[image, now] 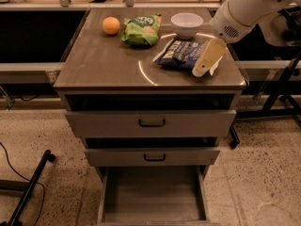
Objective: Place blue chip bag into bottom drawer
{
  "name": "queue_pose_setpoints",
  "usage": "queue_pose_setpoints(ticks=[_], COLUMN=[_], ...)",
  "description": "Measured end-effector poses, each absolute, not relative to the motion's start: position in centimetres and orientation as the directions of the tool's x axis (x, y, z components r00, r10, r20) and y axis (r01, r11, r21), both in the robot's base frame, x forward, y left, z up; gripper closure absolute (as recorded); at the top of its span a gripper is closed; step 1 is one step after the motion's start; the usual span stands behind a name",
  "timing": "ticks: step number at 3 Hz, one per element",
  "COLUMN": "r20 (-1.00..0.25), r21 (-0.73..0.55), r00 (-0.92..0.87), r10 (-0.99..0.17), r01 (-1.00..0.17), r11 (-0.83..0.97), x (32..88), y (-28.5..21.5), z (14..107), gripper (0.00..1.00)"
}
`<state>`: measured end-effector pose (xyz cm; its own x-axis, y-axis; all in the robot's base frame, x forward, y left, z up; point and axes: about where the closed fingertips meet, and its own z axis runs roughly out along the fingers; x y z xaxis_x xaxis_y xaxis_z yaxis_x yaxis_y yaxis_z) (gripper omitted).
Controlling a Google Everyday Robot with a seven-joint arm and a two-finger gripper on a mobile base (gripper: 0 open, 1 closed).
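Note:
The blue chip bag (181, 53) lies flat on the cabinet top, right of centre, dark navy with white lettering. My gripper (205, 61) hangs from the white arm at the upper right and sits over the bag's right end, its cream finger angled down toward the table. The bottom drawer (153, 199) is pulled out at the foot of the cabinet, a plain grey tray with nothing in it.
A green chip bag (141, 30), an orange (111, 25) and a white bowl (186, 22) stand at the back of the cabinet top (103, 65). Two upper drawers (150, 122) with black handles are slightly open. A black stand leg (30, 185) lies on the floor left.

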<state>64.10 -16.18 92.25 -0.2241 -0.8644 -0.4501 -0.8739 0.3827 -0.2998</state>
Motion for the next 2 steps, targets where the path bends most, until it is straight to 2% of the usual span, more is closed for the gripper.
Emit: queue_pose_setpoints(ticks=[2], r20=[-0.426], r21=[-0.273], r00=[-0.293], r10=[-0.856], r01=[-0.860], r11=[0.431], x=[68.0], y=[-15.8], z=[88.8], gripper=[0.00])
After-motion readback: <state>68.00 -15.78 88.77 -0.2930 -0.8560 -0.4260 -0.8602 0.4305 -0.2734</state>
